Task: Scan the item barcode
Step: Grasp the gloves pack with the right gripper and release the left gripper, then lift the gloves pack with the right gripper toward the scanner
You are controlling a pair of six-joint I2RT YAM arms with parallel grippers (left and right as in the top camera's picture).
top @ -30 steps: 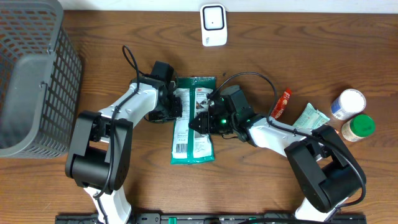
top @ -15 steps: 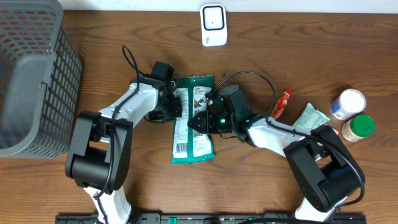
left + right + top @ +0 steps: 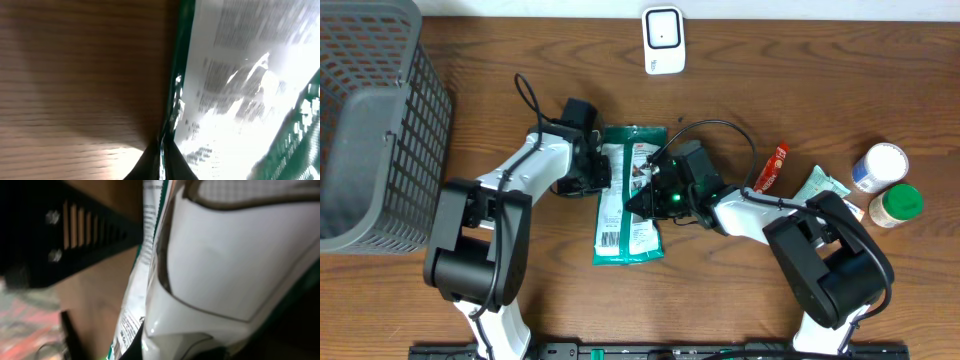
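Far left of the white scanner (image 3: pixel 663 40), a grey mesh basket (image 3: pixel 380 120) ran off the frame. Two lidded jars, white (image 3: pixel 880 165) and green (image 3: pixel 897 205), stood far right of it, contents hidden. The green pouch (image 3: pixel 625 225) lay below the scanner, bare wood between. The left gripper (image 3: pixel 603 170) pinched its edge. The right gripper (image 3: pixel 642 195) was closed at its middle, hold unclear.

Fine print on green packet (image 3: pixel 630 205); nothing legible.
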